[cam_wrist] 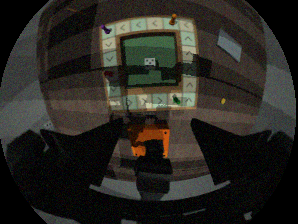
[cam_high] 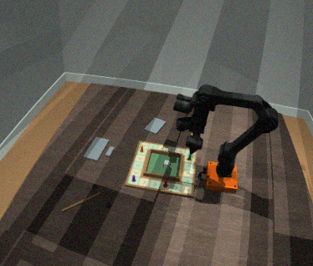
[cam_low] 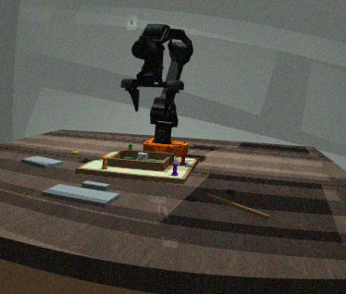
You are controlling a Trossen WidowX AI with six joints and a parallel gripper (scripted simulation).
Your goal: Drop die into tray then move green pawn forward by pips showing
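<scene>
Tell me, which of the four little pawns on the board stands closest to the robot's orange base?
The green pawn. It stands on the board edge beside the base, under the arm. The red, purple and orange pawns stand farther off.

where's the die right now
In the top view the white die lies inside the green tray at the board's centre, toward the side nearest the arm's orange base.

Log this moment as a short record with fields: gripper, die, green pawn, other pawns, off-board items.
gripper: open, fingers holding nothing, raised well above the board
die: white, resting inside the green tray; top pips too small to read
green pawn: standing on the board's track, on the side nearest the arm's base
other pawns: orange, purple, red, all upright on the track
off-board items: grey slabs, thin stick
</scene>
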